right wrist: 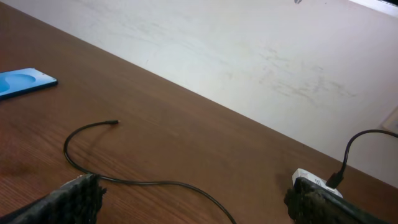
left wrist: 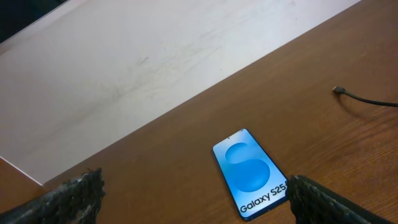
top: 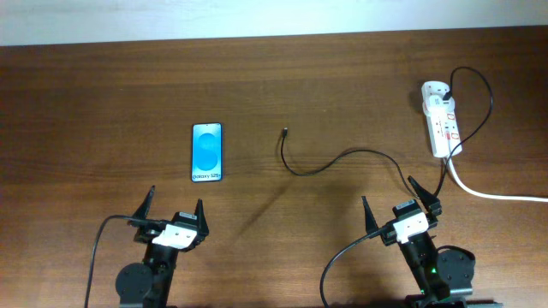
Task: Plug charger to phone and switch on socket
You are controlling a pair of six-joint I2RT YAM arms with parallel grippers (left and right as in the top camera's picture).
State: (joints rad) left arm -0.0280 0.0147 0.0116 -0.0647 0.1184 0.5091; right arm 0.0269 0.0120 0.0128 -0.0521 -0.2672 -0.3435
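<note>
charger and phone are not yet joined, so nothing of the task shows as done. at the near edge of the table the left pincer and right pincer both gape wide, holding nothing. beyond the left one lies the phone, screen up. the plug tip lies free, apart to the phone's right. near the far right corner sits the socket, the cable's other end in it; whether it is switched on i cannot tell.
</note>
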